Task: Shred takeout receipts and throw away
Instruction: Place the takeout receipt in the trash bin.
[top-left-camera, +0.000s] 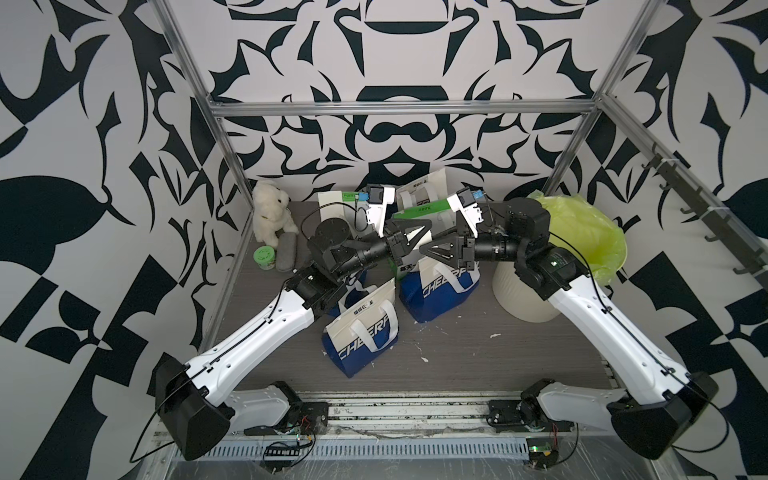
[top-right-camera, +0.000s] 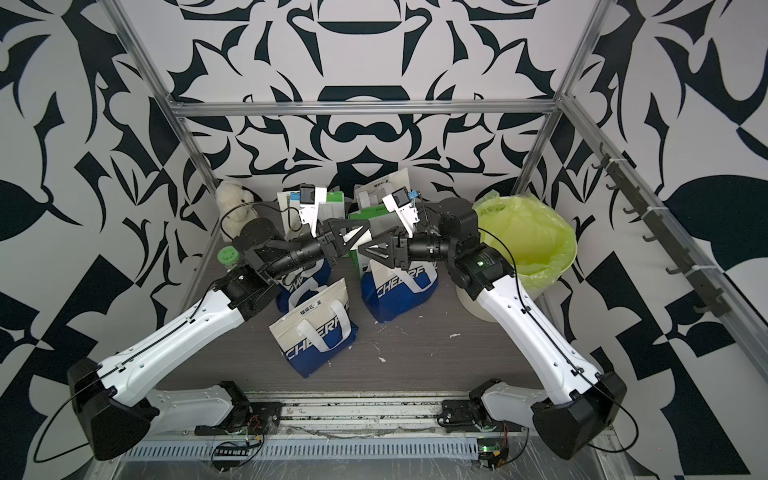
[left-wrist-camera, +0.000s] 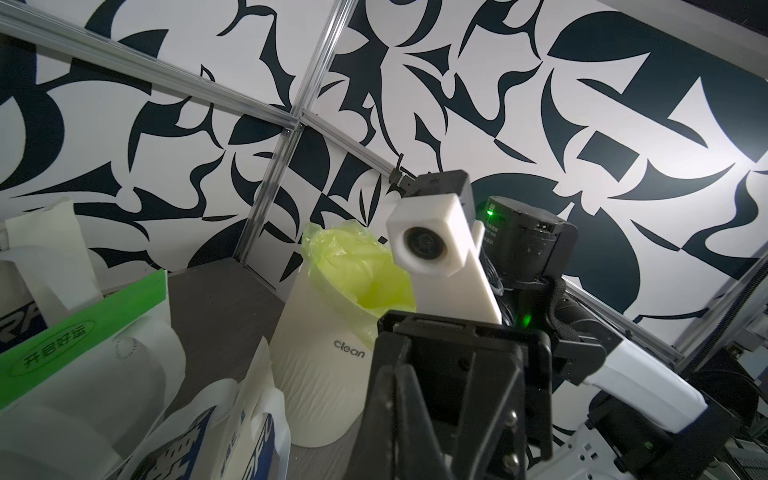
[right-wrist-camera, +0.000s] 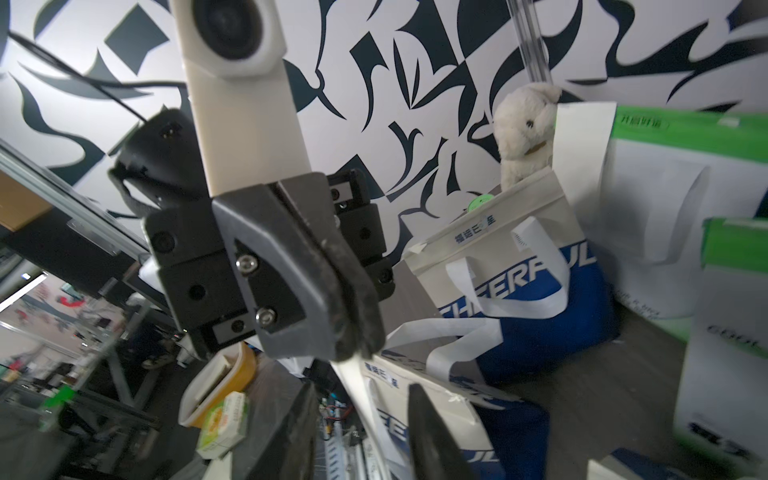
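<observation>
Right wrist view: my left hand (right-wrist-camera: 357, 349) pinches the receipt (right-wrist-camera: 345, 375), right hand (right-wrist-camera: 359, 392) spread around it; closing off-centre, I'd probably crumple it, not tear.

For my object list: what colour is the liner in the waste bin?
Yellow-green liner, clearest in a top view.

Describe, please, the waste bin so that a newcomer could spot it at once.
Start at the grey table, then go to its far right corner. The bin there is a cream ribbed tub; only it is lined with yellow-green plastic.
</observation>
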